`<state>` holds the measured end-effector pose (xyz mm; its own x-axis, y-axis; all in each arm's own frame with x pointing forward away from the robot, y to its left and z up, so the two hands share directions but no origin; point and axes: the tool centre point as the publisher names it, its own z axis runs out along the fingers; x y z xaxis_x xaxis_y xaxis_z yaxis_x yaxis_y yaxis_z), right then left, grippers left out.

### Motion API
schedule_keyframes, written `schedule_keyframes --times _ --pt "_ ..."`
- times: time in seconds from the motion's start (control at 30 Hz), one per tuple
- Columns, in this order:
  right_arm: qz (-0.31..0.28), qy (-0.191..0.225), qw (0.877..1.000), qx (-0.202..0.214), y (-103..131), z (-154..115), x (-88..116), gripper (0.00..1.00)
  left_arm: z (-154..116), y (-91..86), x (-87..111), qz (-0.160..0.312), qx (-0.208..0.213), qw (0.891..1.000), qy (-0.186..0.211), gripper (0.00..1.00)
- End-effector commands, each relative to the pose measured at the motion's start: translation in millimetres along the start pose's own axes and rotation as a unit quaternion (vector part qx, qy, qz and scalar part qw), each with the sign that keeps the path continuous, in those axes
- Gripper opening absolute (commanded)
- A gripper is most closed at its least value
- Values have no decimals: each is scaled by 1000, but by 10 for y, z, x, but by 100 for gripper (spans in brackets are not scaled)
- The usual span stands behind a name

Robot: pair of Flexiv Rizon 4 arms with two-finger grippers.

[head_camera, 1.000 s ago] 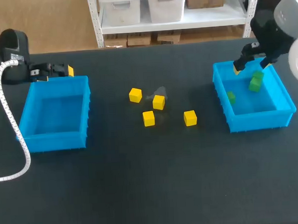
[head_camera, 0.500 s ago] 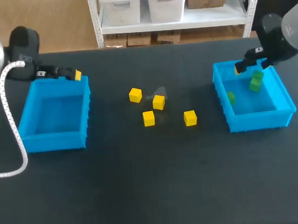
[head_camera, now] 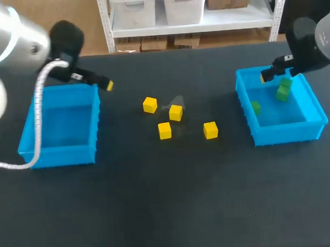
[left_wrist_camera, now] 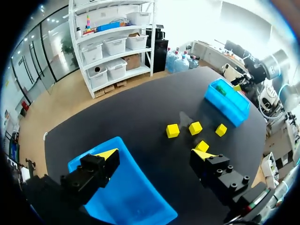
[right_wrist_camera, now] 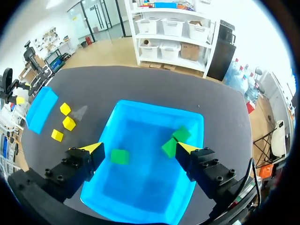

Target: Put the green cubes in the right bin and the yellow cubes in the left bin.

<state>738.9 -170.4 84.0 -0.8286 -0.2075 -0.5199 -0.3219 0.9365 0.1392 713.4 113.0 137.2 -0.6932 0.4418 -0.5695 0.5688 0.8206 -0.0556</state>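
Note:
Several yellow cubes lie mid-table. The left blue bin has nothing in it. My left gripper hovers just past that bin's back right corner. It is open, with the bin's corner under it and the yellow cubes ahead. The right blue bin holds three green cubes. My right gripper stands open above that bin's back edge, holding nothing.
The table is a dark mat. A pale smudge marks it beside the yellow cubes. Wide bare stretches lie in front of both bins and the cubes. My left arm's white cable hangs over the left bin.
My left arm has swung right, from the left bin's back edge to beyond its back right corner. The right gripper has barely shifted over the right bin.

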Motion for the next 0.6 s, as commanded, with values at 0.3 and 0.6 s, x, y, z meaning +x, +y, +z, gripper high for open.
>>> schedule_keyframes --times 0.3,0.6 --pt "0 -3 1000 4 14 -12 20 100 538 -282 -97 6 -43 995 86 100" --pt "0 -3 1000 4 14 -12 20 100 924 -349 -42 7 -46 990 132 100"
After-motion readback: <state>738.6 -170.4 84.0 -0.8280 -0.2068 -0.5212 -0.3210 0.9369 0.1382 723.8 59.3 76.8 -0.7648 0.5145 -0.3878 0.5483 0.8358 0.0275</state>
